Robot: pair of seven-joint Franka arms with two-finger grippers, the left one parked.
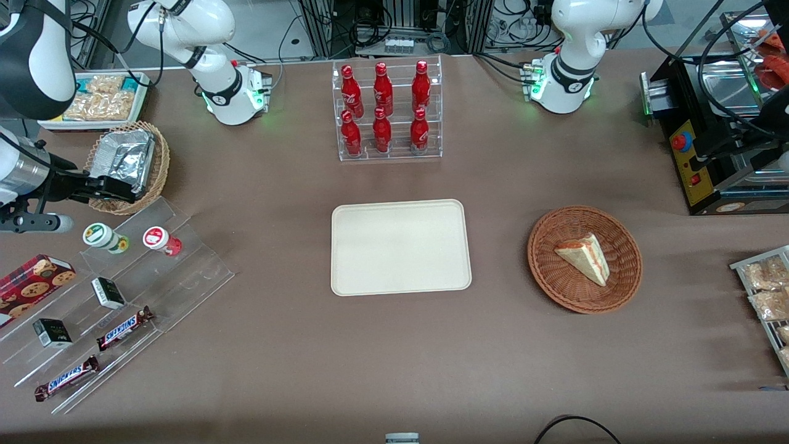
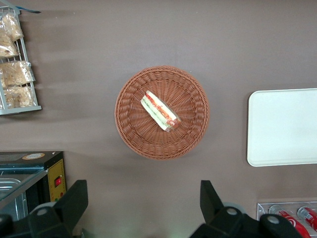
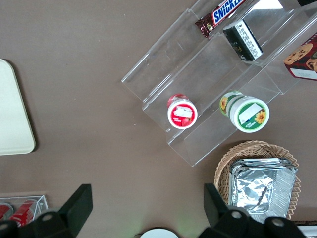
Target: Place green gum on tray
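The claw (image 1: 126,190) is hanging up over the working arm's end of the worktop (image 1: 394,357), above a bare patch beside the foil-lined wicker basket (image 1: 157,179), with its fingers (image 3: 77,206) spread wide apart and nothing between them. Only the dark finger tips poke into the wrist view, and in the front view most of the arm runs off the edge, so there's not much of it to see. The green gum (image 1: 102,236) is sitting on the upper step of the clear acrylic stand (image 1: 185,271), just beside the red-lidded bottle (image 1: 159,239), a bit nearer the front camera than the claw. The stand itself is honestly hard to trace since it's see-through. The lower steps have two small dark boxes (image 1: 108,292) and two Snickers bars (image 1: 124,327). The tray (image 1: 400,246) lies bare mid-worktop, well apart from the gum. The cookie box (image 1: 31,285) is cut off at the edge.
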